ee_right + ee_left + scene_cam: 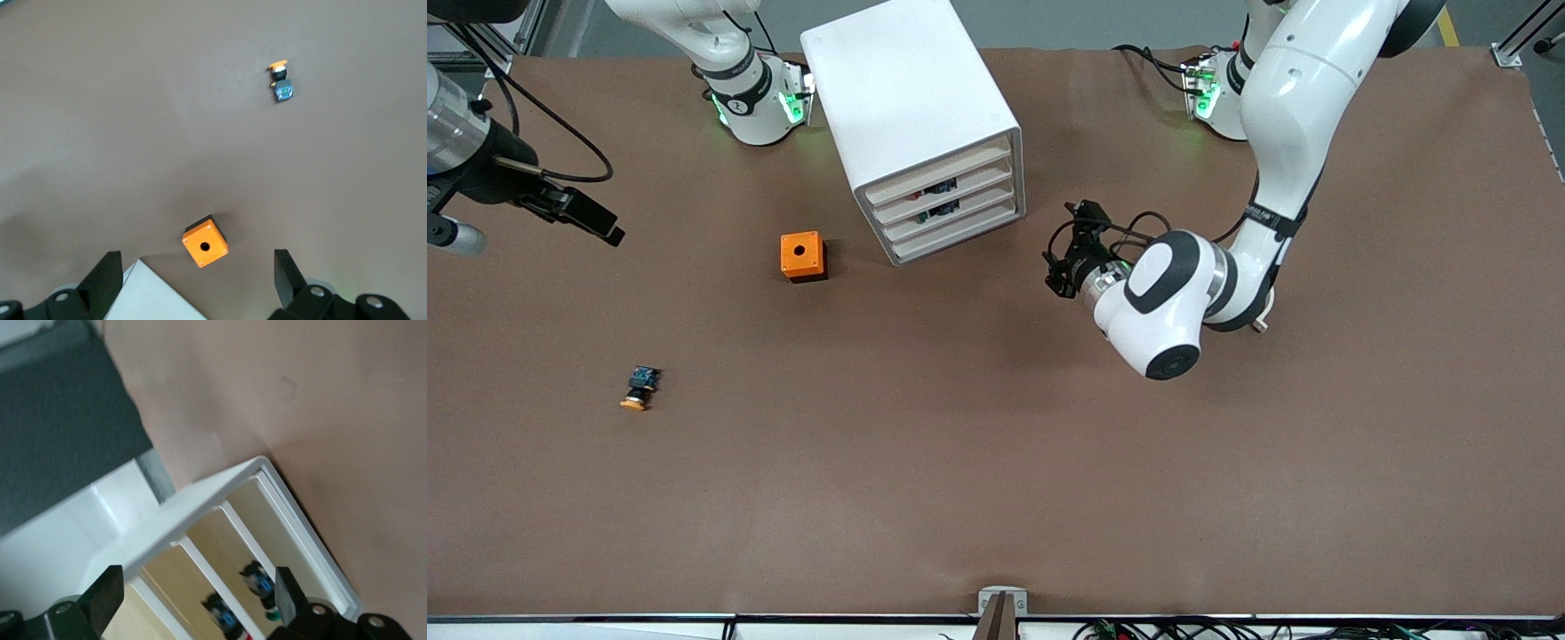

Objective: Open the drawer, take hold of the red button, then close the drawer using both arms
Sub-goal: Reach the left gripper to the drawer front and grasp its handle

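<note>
Top-down look at a brown table (996, 462) w/ two white robot arms based along its upper edge.

White box cabinet (911, 107) sits mid-table near the bases, angled, w/ four shallow drawers stacked in its front; all four look pushed in. Which drawer (945, 209) is the task's one can't be told. Dark small parts show through the gaps betw. drawers; in the left wrist view black-and-blue bodies w/ a bit of green and red are visible inside (261, 583), but the red-capped button can't be made out for sure.

Left end effector (1060, 267): raised over the table, just beside the cabinet's front corner toward the left arm's end, pointed at the drawer fronts. Fingers (107, 597) spread wide apart, nothing betw. them, not touching the cabinet.

Right end effector (591, 218): up in the air over the table's edge at the right arm's end, well apart from the cabinet. Fingers (107, 280) wide apart, holding nothing.

Orange cube w/ a hole (802, 256) rests on the table near the cabinet, toward the right arm's end. An orange-yellow-capped button (640, 388) lies on its side nearer the front camera than the cube, well apart from it.
</note>
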